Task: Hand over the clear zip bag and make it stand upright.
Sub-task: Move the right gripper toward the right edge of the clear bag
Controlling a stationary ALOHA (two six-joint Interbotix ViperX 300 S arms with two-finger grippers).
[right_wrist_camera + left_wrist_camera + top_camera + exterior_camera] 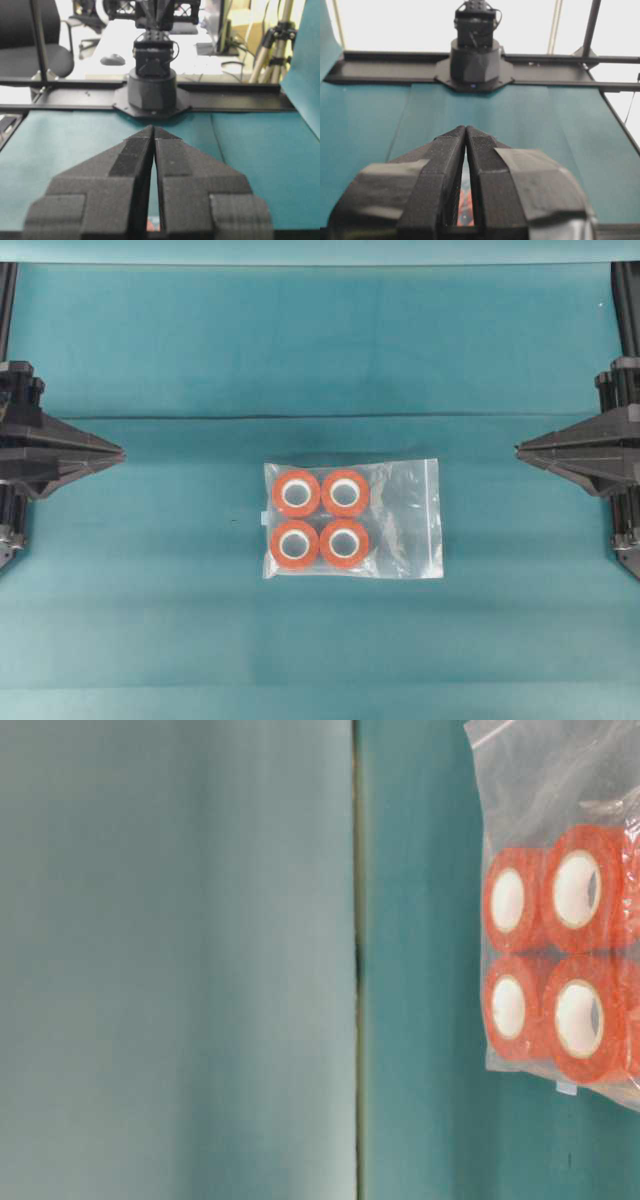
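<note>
Clear zip bag (352, 519): one item, lying flat near the centre of the teal counter (320, 350), slightly toward 6 o'clock in the overhead view. Zip strip (433, 518) runs along the edge at 3 o'clock. Contents: four orange-red rolls (320, 518) with white cores, packed two by two in the half of the bag toward 9 o'clock; the half toward 3 o'clock looks to hold nothing.

Left tool (118, 453): parked at 9 o'clock, well apart from the bag, tips pointing toward the centre. Jaws closed on nothing; its own wrist view shows the two fingers meeting at the tips.

Right tool (520, 450): parked at 3 o'clock, well apart from the bag, mirror of the left. Jaws closed, nothing held.

Progress, as judged: nothing done. Bag untouched and not upright. Remaining: pick up, pass between the tools, stand it on edge.

Hidden or unclear:
- Table-level view cuts the bag off at its right edge; only part of the plastic and the rolls show.
- Left wrist view shows only a sliver of orange through the slit between its fingers.
- Right wrist view gives only a speck of orange at its lower edge.
- Whether the zip is sealed cannot be told.
</note>
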